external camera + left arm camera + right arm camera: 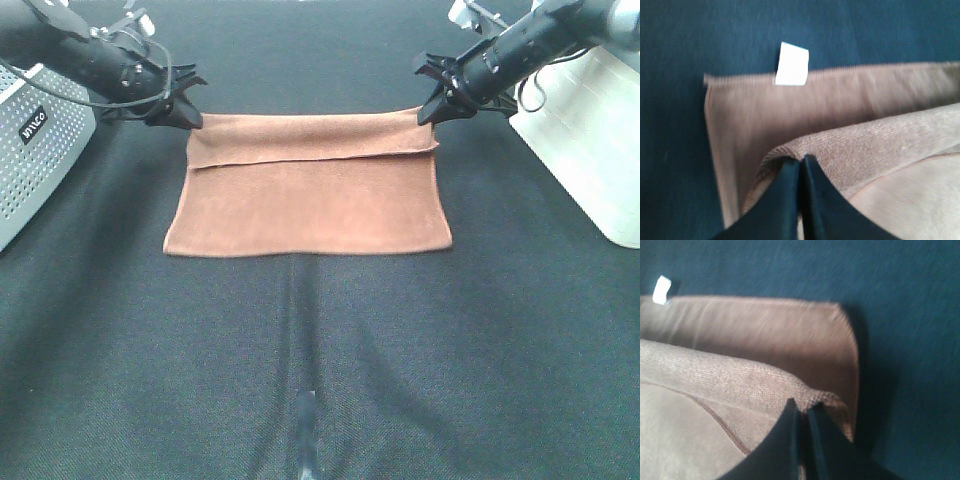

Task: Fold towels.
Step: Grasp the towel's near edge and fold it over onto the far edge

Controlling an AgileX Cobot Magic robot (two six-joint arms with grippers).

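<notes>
Black table (500, 350) — one towel (310, 205)

Reddish-brown towel (310, 200) lies flat (far edge folded over).

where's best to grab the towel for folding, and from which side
Its two far corners, one per arm, each approached from the outer short side. The towel lies flat and wide, so pinching both ends keeps the edge straight. The left gripper and right gripper pinch there now.
</notes>
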